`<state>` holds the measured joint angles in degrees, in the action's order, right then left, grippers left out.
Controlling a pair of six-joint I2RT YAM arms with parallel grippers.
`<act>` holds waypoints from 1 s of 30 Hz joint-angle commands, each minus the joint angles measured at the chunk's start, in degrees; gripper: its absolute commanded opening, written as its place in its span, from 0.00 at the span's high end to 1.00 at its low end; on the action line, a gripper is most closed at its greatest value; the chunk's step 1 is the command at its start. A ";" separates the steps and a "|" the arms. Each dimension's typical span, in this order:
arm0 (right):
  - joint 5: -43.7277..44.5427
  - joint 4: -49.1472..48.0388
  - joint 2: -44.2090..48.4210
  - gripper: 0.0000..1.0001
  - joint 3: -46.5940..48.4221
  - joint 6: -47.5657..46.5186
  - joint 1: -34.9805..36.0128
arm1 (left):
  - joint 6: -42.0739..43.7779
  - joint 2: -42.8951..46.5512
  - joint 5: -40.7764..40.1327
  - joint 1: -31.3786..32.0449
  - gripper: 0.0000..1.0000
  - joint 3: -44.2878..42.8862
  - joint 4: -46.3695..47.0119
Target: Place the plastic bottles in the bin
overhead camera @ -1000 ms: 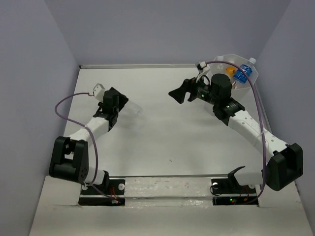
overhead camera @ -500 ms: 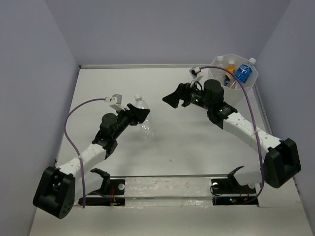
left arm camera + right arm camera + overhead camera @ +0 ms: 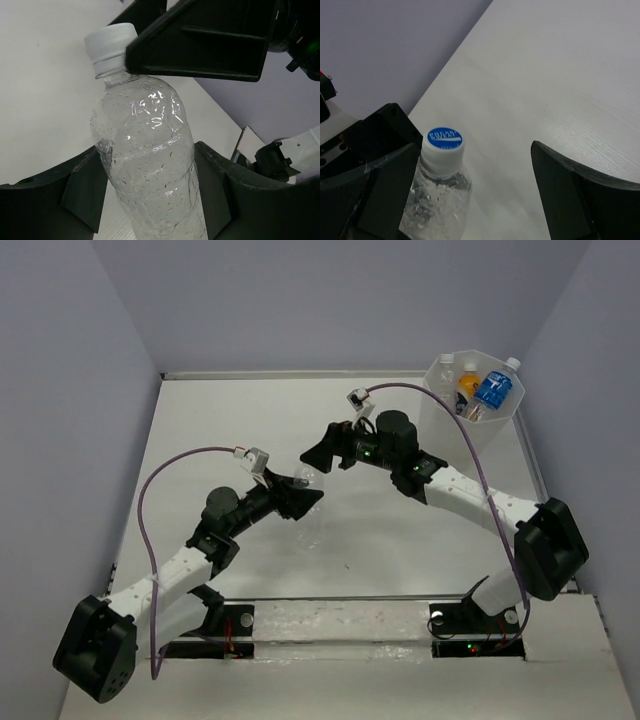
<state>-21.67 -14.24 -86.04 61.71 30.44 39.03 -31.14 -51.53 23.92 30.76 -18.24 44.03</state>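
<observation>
Top external view, running left to right around the clear bottle (image 3: 312, 524) as landmark: the left arm reaches in from the bottle's near-left, and the left gripper (image 3: 301, 502) is clamped on the bottle's body. Left wrist view confirms it: both fingers (image 3: 84, 196) press the sides of the clear bottle (image 3: 150, 145), jaws closed as far as the body lets them, white cap up and tilted a little left, water drops inside. Can't tell if its base touches the table (image 3: 220, 430). Just above the bottle's cap end sits the right gripper (image 3: 323, 451), coming in from the bottle's right. Right wrist view: right gripper (image 3: 470, 170) spread wide, nothing gripped; the clear bottle (image 3: 439, 197) with its blue-printed cap stands between the jaws, close beside the left-hand finger (image 3: 385, 190). Contact there can't be told. Well to the bottle's far right, at the table's back corner, stands the bin (image 3: 440, 410), white, with an octagonal rim. Inside it are a blue-labelled bottle (image 3: 492, 390) and an orange bottle (image 3: 466, 386), with other clear ones too blurred to count.
</observation>
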 commanded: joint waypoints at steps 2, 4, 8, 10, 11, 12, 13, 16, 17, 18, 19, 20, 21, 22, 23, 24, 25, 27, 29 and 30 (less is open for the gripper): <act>2.86 -3.34 -1.50 0.00 2.80 0.06 3.07 | 3.45 -0.41 3.24 2.19 0.50 -0.92 4.57; 2.86 -3.86 -1.94 0.04 2.89 0.58 3.07 | 3.62 -0.94 2.80 2.20 0.50 -1.01 4.57; 1.90 -4.66 -2.29 0.31 3.06 1.38 3.60 | 3.71 -1.47 2.53 2.28 0.50 -1.27 4.57; 2.16 -5.01 -1.85 0.55 2.89 1.91 3.60 | 3.54 -1.38 1.22 2.28 0.50 -1.36 4.57; 2.68 -5.18 -0.98 0.61 2.63 1.99 3.60 | 3.36 -1.12 0.61 2.28 0.49 -1.27 4.49; 3.90 -5.53 -0.45 0.65 2.10 2.00 3.60 | 3.19 -1.03 0.08 2.28 0.45 -1.19 4.31; 4.79 -5.80 0.25 0.72 1.75 1.82 3.60 | 3.10 -1.12 -0.97 2.28 0.43 -1.18 4.22; 8.48 -5.10 2.89 0.80 1.66 -0.11 3.60 | 2.83 -1.29 -1.86 2.37 0.22 -0.92 3.87; 11.79 -4.75 4.29 0.81 1.74 -0.98 3.60 | 2.75 -1.29 -2.04 2.37 0.14 -0.83 3.78; 13.92 -3.61 5.00 0.85 2.00 -2.82 3.60 | 2.66 -1.29 -2.21 2.46 0.10 -0.83 3.69; 15.94 -2.91 5.53 0.87 2.62 -3.97 3.60 | 2.48 -1.12 -2.47 2.63 0.07 -0.75 3.61; 17.79 -2.29 6.23 0.88 3.06 -5.20 3.60 | 2.40 -0.60 -2.65 2.55 0.04 -0.57 3.34; 21.20 -0.98 7.71 0.89 3.58 -6.69 2.73 | 2.31 -0.16 -3.00 2.63 0.01 -0.48 3.08; 23.49 -0.53 8.51 0.90 4.11 -7.75 2.11 | 2.22 0.37 -3.35 2.72 0.01 -0.31 2.73; 25.08 -0.18 9.39 0.92 5.51 -10.02 1.24 | 1.96 1.51 -3.97 2.72 0.01 -0.04 2.12; 27.71 0.26 10.18 0.92 6.65 -11.44 -0.60 | 1.87 2.13 -4.15 2.81 0.01 0.22 1.76; 29.13 1.48 11.58 0.93 7.97 -14.41 -1.57 | 1.87 2.66 -4.41 2.81 0.01 0.31 1.41; 33.42 2.20 12.65 0.94 12.71 -17.76 -5.25 | 1.60 4.24 -5.55 3.25 0.01 1.10 0.71; 35.81 2.99 12.91 0.95 16.23 -22.33 -8.42 | 1.78 5.29 -6.69 3.51 0.01 1.71 0.36; 38.08 3.86 12.57 0.95 20.07 -23.57 -10.09 | 2.30 5.47 -6.96 3.77 0.01 2.33 0.44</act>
<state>4.71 -10.17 -76.14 71.09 16.97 35.00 -29.50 -47.86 19.00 33.69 -17.61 43.38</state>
